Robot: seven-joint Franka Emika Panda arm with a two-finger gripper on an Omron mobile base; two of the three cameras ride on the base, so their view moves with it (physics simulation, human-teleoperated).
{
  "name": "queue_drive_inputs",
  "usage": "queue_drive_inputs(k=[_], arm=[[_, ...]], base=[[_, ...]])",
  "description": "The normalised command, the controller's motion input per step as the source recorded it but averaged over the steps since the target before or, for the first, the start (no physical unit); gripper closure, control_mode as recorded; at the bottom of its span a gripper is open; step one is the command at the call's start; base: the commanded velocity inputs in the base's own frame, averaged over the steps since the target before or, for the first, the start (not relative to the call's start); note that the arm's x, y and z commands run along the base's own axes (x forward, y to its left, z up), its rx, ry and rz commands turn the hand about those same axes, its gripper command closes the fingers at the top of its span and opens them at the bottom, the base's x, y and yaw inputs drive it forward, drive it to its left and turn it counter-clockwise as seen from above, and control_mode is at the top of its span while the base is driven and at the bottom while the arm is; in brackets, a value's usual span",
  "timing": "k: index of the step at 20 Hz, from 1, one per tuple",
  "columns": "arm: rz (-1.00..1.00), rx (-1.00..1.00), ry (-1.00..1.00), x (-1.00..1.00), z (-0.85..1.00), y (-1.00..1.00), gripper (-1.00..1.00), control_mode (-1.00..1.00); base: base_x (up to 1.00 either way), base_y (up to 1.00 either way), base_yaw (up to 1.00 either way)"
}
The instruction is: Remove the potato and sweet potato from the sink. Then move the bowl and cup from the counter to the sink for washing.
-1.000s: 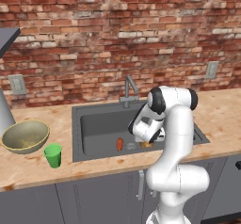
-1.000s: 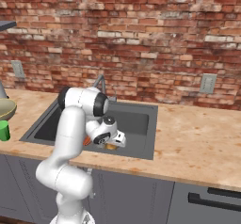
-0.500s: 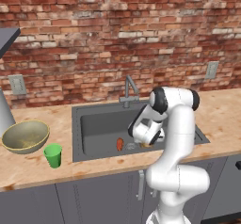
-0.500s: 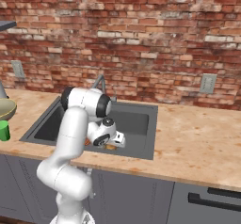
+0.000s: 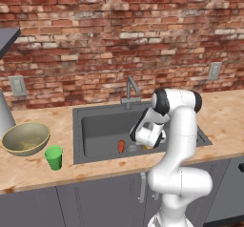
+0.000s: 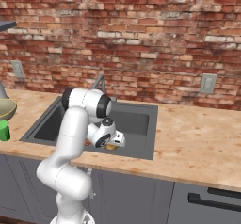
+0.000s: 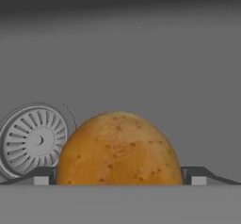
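End effector [image 7: 120,180] low in sink [image 5: 100,126], fingers spread wide either side of potato [image 7: 118,150], not clamped. Sweet potato [image 5: 121,146] beside it.

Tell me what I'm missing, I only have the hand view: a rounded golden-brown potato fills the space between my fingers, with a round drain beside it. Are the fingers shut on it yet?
Observer: No, the gripper is wide open, one finger on each side of the rounded golden-brown potato, low in the dark grey rectangular sink.
Operator: Where's the other vegetable?
Observer: The elongated orange-red sweet potato lies on the sink floor, just left of the hand in the left base view.
Operator: And the dishes?
Observer: The wide olive-yellow bowl and the small bright green cup both stand on the counter left of the sink, the cup in front of the bowl.
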Motion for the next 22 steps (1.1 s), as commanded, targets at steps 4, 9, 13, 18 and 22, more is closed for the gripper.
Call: queue_drive_inputs(k=[4,9,13,18,22], arm=[[0.00,-0.10,0.16,0.13,-0.15,0.01,1.00,-1.00],[0.00,-0.08,0.26,0.03,-0.02,-0.03,1.00,-1.00],[0.00,0.00,0.24,-0.03,0.21,-0.12,1.00,-1.00],[0.00,0.00,0.22,-0.07,0.39,-0.13,1.00,-1.00],[0.00,0.01,0.20,-0.10,0.43,-0.17,1.00,-1.00]], base=[[0.00,0.00,0.00],[0.00,0.00,0.00],[0.00,0.00,0.00],[0.00,0.00,0.00],[0.00,0.00,0.00]])
